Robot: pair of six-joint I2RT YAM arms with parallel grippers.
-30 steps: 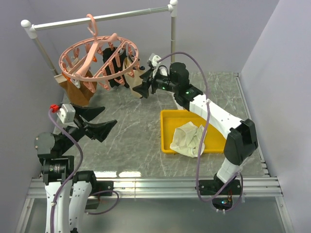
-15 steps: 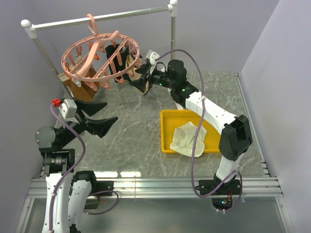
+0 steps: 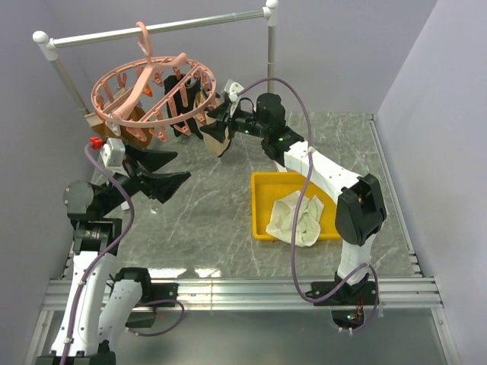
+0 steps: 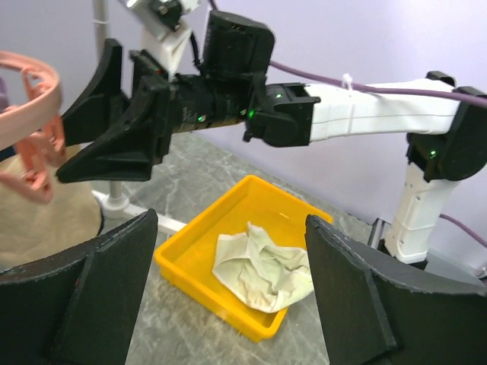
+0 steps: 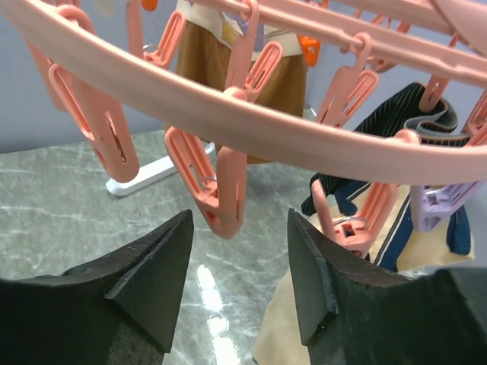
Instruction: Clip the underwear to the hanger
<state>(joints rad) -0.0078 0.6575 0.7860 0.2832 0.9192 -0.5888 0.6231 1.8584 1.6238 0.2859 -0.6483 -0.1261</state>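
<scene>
Salmon-pink plastic forms the oval hanger (image 3: pixel 152 87) at far left, the right tool (image 5: pixel 237 228) spread near one slim clip (image 5: pixel 221 190), the left tool (image 3: pixel 181 166) spread and empty, while soft cream underwear (image 3: pixel 298 219) lies crumpled in the glossy yellow tray (image 3: pixel 259 205) at right.

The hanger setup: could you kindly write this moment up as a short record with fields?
underwear: crumpled in the yellow tray, unheld
hanger: hooked on the rail, tilted, other garments clipped on
left gripper: open, empty, above the table
right gripper: open, empty, at a pink clip under the hanger's ring
</scene>
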